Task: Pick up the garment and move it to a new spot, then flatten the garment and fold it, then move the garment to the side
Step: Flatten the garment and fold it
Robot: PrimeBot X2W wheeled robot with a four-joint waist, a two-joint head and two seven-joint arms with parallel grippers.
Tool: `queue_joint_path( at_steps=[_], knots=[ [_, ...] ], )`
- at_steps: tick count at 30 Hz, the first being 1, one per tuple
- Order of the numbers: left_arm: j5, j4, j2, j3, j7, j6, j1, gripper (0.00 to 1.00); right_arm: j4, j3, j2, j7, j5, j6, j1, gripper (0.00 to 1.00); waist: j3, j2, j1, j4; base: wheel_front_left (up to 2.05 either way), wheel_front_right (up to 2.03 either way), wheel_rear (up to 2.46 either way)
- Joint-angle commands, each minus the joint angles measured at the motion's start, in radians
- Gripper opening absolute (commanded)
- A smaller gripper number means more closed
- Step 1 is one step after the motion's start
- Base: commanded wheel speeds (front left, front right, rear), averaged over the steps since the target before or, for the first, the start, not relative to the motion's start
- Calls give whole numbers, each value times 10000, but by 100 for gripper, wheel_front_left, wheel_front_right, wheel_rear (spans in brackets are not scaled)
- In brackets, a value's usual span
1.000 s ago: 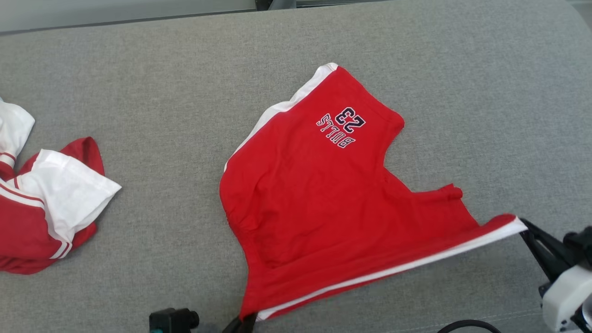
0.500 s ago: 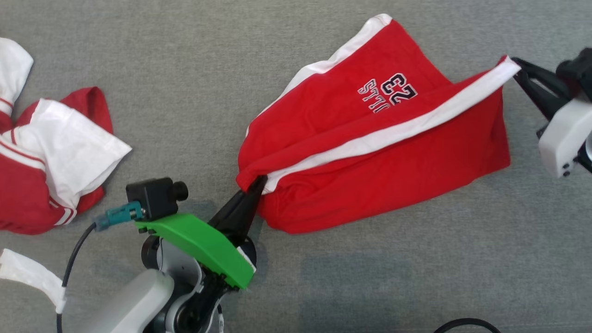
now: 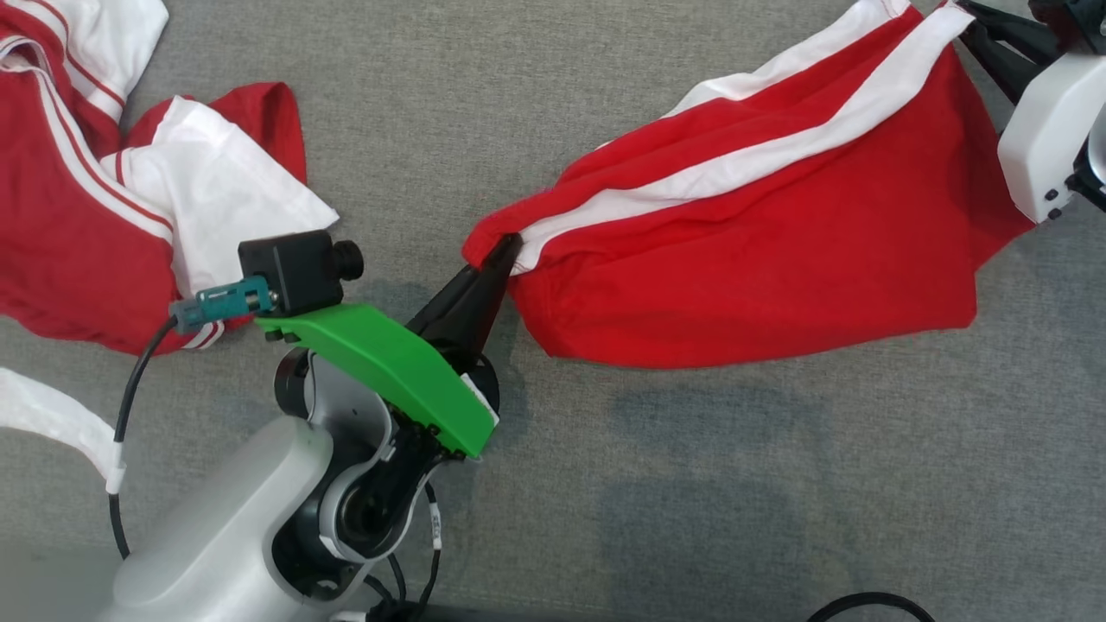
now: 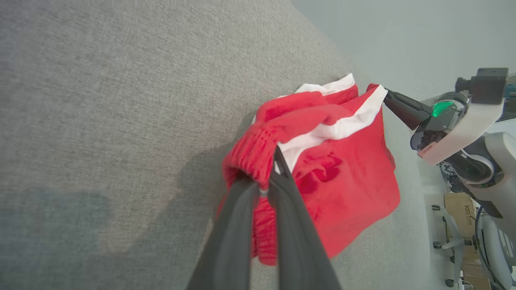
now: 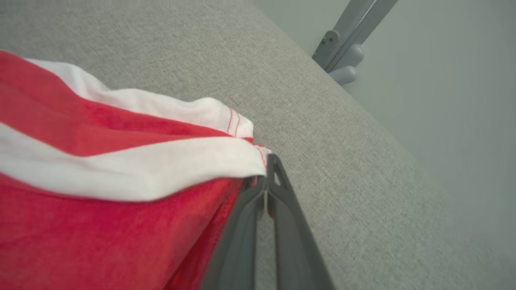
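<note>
The garment [image 3: 760, 259] is a pair of red shorts with white side stripes, folded over lengthwise and stretched between my two grippers above the grey padded surface. My left gripper [image 3: 510, 250] is shut on the shorts' waistband corner at the left end, which also shows as bunched red cloth [image 4: 258, 153] at its fingertips [image 4: 278, 155]. My right gripper [image 3: 966, 10] is shut on the white-striped hem corner [image 5: 242, 157] at the upper right. The shorts sag between the two grips, their lower edge touching the surface.
A second red and white garment [image 3: 130, 181] lies crumpled at the upper left, close to my left wrist camera [image 3: 294, 272]. A white strip [image 3: 52, 419] lies at the left edge. The grey surface's [image 5: 342, 133] far edge drops off beside my right gripper.
Both grippers have carried the lower edge of the shorts up and over, folding them so the printed number is covered. The head view has also shifted downward.
</note>
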Motion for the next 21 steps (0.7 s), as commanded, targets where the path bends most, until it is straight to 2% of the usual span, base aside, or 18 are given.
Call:
queue_joint_path(
  at_steps=[1, 14, 21],
  knots=[
    [86, 19, -93, -10, 87, 17, -229, 0, 156, 162, -14, -153, 113, -18, -275, 0, 68, -3, -1, 131, 0, 0, 0],
    [30, 239, -307, 122, 173, 87, -688, 0, 1043, 1254, 4, -624, 566, -18, -1747, 0, 39, -3, -1, 15, 0, 0, 0],
    [-31, 1020, -582, 28, 269, -60, -885, 0, 1720, 2081, 448, -738, 838, -18, -2028, 0, -8, -3, -1, 105, 0, 0, 0]
  ],
)
